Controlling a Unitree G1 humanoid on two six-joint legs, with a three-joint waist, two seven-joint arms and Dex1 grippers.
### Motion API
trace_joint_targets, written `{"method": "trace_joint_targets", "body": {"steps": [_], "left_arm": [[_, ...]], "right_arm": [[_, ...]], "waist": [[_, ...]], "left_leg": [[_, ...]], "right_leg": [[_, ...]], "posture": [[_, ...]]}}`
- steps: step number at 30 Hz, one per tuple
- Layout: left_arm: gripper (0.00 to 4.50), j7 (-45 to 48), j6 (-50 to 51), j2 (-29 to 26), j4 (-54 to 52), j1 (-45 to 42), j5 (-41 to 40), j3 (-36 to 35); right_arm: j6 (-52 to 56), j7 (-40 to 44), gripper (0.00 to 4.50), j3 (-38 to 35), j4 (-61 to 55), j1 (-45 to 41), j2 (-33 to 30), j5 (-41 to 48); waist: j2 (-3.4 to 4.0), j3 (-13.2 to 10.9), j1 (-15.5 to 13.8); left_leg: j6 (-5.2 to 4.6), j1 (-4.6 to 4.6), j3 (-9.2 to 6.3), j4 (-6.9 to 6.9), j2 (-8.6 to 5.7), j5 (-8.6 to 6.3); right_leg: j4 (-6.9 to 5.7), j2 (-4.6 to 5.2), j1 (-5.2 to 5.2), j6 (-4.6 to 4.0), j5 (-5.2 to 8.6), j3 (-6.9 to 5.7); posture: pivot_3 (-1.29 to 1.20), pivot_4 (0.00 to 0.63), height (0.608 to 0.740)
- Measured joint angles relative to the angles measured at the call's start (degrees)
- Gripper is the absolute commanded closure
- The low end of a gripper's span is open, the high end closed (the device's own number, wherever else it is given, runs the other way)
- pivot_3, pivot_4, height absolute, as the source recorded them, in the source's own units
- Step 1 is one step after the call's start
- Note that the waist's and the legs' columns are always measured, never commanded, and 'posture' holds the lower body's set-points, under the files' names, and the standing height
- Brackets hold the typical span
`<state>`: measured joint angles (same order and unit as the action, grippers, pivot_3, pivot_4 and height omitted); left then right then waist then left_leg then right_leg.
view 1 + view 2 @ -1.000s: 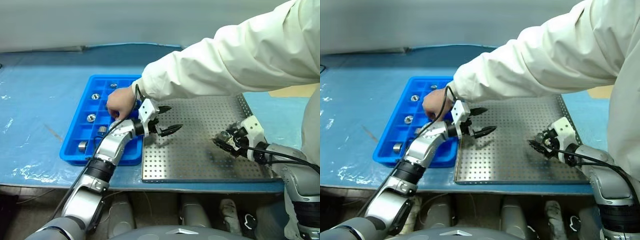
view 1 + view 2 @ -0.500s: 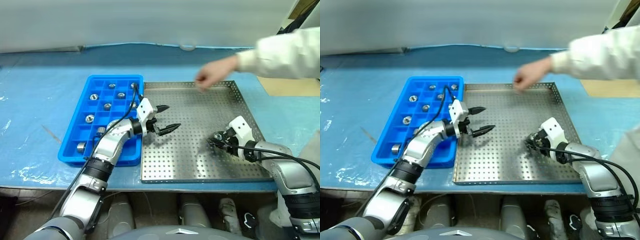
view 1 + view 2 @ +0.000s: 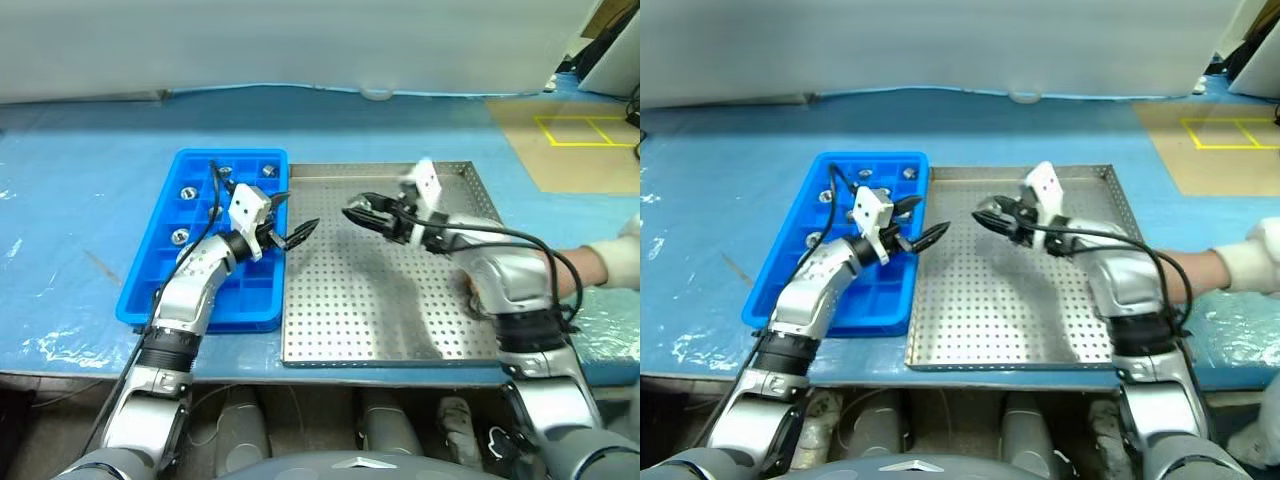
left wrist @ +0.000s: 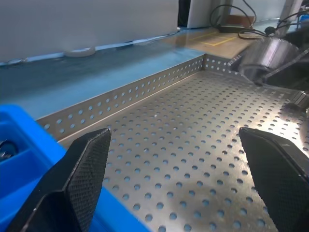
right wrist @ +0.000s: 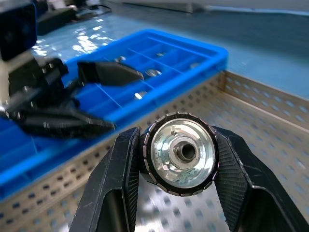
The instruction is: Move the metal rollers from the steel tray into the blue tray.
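My right gripper (image 3: 356, 212) is shut on a metal roller (image 5: 180, 153), a shiny ridged cylinder with a central hole, and holds it above the far left part of the steel tray (image 3: 380, 310). The perforated floor of the steel tray looks bare. The blue tray (image 3: 165, 290) lies to its left, and several rollers (image 3: 186, 193) sit in its far compartments. My left gripper (image 3: 298, 214) is open and empty, hovering over the seam between the two trays. It points at the right gripper across a short gap.
A person's bare hand (image 3: 600, 262) reaches in over the steel tray's right rim. A brown board with yellow lines (image 3: 575, 140) lies at the far right. A grey wall runs along the table's back edge.
The person's arm has pulled back to the right. My right gripper shut on a roller, rose and swung left across the steel tray. The left gripper drifted left toward the blue tray.
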<state>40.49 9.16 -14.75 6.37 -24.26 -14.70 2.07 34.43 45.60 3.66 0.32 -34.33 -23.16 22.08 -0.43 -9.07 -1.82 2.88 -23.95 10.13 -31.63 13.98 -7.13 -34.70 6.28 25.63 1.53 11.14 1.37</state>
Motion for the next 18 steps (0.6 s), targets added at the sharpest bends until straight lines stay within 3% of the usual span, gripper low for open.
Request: {"method": "trace_joint_targets", "body": {"steps": [9, 18], "left_arm": [[0.02, -6.6, 3.8, -3.2, -13.2, 9.5, -0.8, -4.8], [0.02, -12.2, 6.8, -4.3, -23.0, 18.7, -1.1, -8.3]], "right_arm": [[-12.3, 4.9, 2.73, 5.4, 25.3, -17.1, 10.4, -5.7], [-20.6, 10.7, 2.73, 9.2, 40.5, -22.1, 16.3, -11.7]], "waist": [[-0.04, 0.0, -2.8], [-0.04, 0.0, -5.7]], "left_leg": [[0.15, -0.17, -0.04, 0.22, 0.05, 0.09], [0.26, -0.36, -0.16, 0.38, 0.21, 0.15]], "right_leg": [[-0.05, 0.01, 0.26, -0.04, 0.0, -0.17], [-0.06, -0.01, 0.36, -0.18, 0.09, -0.52]], "posture": [[0.23, 0.15, 0.74], [0.36, 0.15, 0.74]]}}
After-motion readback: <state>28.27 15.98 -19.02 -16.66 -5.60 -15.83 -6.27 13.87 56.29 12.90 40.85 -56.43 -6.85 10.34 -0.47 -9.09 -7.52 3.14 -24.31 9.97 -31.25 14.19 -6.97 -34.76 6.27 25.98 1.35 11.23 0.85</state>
